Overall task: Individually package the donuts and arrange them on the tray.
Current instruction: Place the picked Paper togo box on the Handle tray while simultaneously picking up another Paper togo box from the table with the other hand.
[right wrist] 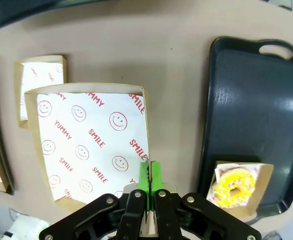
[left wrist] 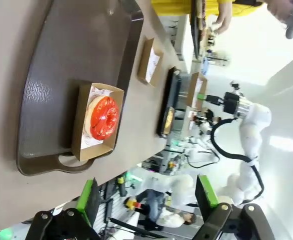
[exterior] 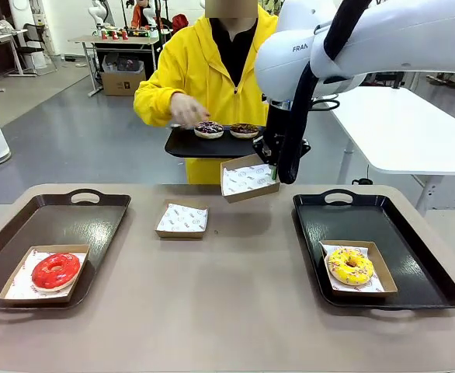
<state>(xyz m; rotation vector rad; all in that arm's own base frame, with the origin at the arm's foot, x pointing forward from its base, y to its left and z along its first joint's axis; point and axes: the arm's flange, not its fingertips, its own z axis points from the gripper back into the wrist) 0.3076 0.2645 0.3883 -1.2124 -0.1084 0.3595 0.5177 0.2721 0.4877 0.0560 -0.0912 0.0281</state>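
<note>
Big worktop (exterior: 235, 311) with a left tray (exterior: 57, 217) and a right tray (exterior: 344, 221) on it. Across from the robot, a person holds a third tray (exterior: 192, 146). One empty box (exterior: 247, 180) hangs tilted in the air just below that third tray, and a spare box (exterior: 182, 220) sits mid-worktop.

The red donut (exterior: 55, 270) is boxed on the left tray and the yellow donut (exterior: 350, 266) is boxed on the right. Two dark donuts (exterior: 209, 129) wait unboxed on the person's tray, with a hand (exterior: 187, 109) over them.

The right end effector (right wrist: 148, 167) is clenched on just one wall of the hanging box, and that's the worry. Drop a donut in and its weight could fold the thin cardboard or lever it out of the pads. With the tilt, the donut might also slide right out. The arm is close to the person's tray too, so a bump could tip it.

The left end effector (left wrist: 147, 195) hangs released near the left tray.
</note>
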